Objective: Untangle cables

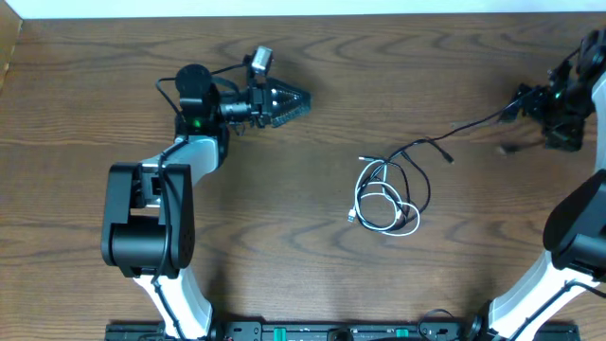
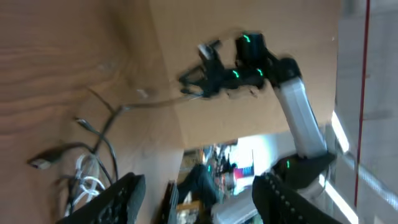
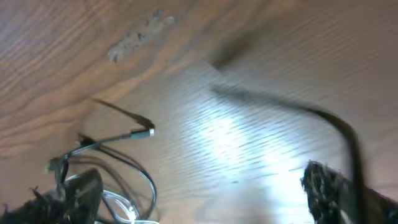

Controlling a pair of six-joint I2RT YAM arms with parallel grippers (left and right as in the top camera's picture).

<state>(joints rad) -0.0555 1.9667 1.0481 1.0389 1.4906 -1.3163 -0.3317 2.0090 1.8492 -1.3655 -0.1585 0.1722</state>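
Black cable (image 1: 469, 125): runs from white cable (image 1: 360, 197) coil toward right gripper (image 1: 561, 128), the nearer arm
Right fingers (image 3: 326, 186): wide, nothing gripped
Left gripper (image 1: 289, 101): part open, empty, well apart

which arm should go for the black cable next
Probably right: the right end effector, open, sits by the stretched-out black cable; the left end effector is farther off, touching neither cable.

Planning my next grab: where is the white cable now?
In the overhead view the white cable lies coiled on the table right of centre, tangled with loops of the black cable, nearer the right arm.
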